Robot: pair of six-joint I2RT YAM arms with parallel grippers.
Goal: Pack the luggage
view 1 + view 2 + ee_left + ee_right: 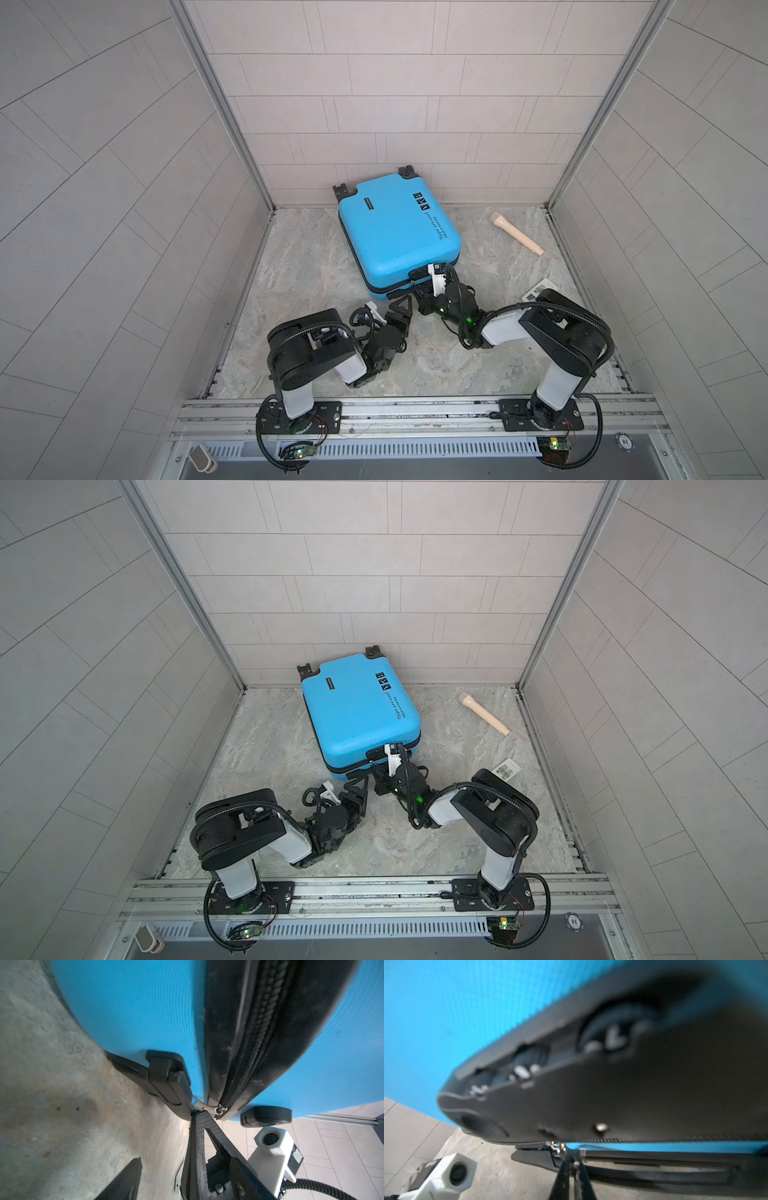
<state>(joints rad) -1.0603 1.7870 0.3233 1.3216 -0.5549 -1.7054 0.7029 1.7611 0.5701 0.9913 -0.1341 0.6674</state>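
The luggage [397, 232] [359, 712] is a bright-blue hard-shell suitcase lying flat and closed against the back wall, wheels toward the wall. My right gripper [417, 290] [572, 1156] is at its near edge, shut on the silver zipper pull [560, 1148] [207, 1108]. The black zipper [259, 1032] runs between the two blue shells. My left gripper [400, 306] [185, 1158] stands open just left of the right one, low over the floor by the suitcase's near corner, with nothing held. A black handle [168, 1078] lies beside the pull.
A beige tube-shaped object [517, 234] lies on the marble floor at the back right. A white barcode tag [536, 291] sits by the right arm's elbow. Tiled walls close in on three sides, and the rail [415, 411] carrying the arm bases runs along the front.
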